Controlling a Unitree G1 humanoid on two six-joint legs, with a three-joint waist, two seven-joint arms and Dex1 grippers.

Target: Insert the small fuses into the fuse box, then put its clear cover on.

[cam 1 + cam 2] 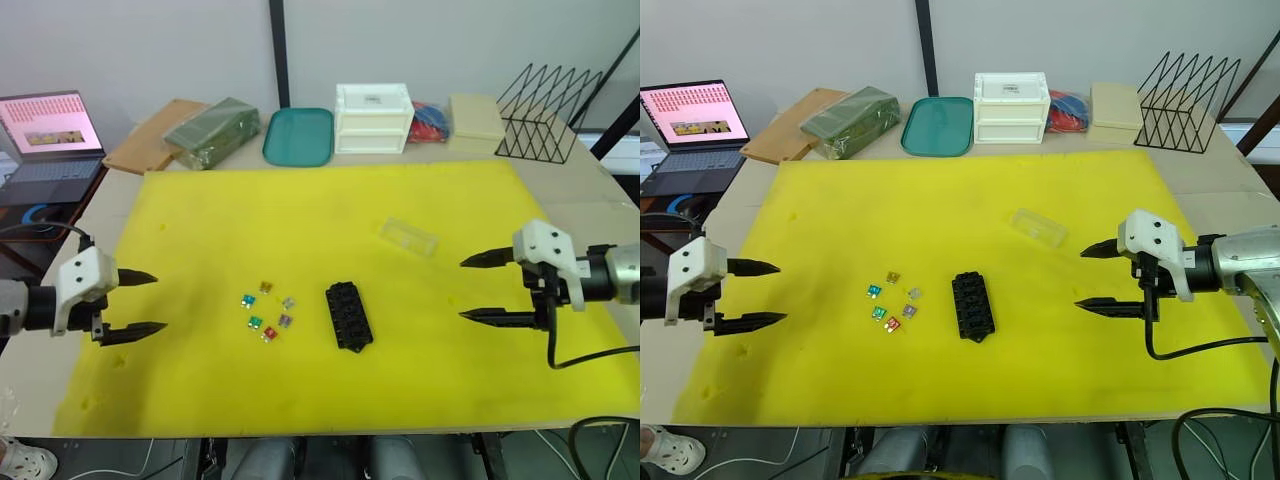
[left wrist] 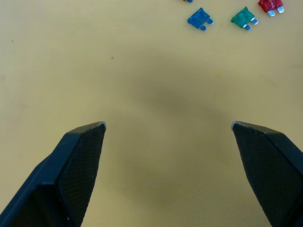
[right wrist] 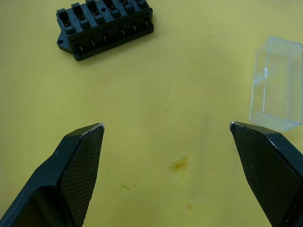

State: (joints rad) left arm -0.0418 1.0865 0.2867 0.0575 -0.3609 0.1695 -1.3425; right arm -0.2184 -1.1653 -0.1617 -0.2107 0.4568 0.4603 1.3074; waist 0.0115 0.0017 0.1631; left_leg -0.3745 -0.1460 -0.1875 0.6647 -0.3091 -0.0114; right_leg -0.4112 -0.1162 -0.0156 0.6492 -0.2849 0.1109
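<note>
Several small fuses (image 1: 267,310) in teal, green, red, purple, grey and brown lie loose on the yellow mat, just left of the black fuse box (image 1: 348,316), whose slots look empty. The clear cover (image 1: 408,237) lies on the mat behind and to the right of the box. My left gripper (image 1: 155,302) hovers open at the mat's left side, pointing toward the fuses; its wrist view catches blue, green and red fuses (image 2: 245,18). My right gripper (image 1: 466,289) hovers open right of the box, with the fuse box (image 3: 104,26) and cover (image 3: 277,83) ahead of it.
Beyond the yellow mat (image 1: 330,200) stand a white drawer box (image 1: 373,118), a teal tray (image 1: 299,136), a green package (image 1: 212,131), a beige box (image 1: 477,121) and a black wire rack (image 1: 548,100). A laptop (image 1: 50,140) sits at the far left.
</note>
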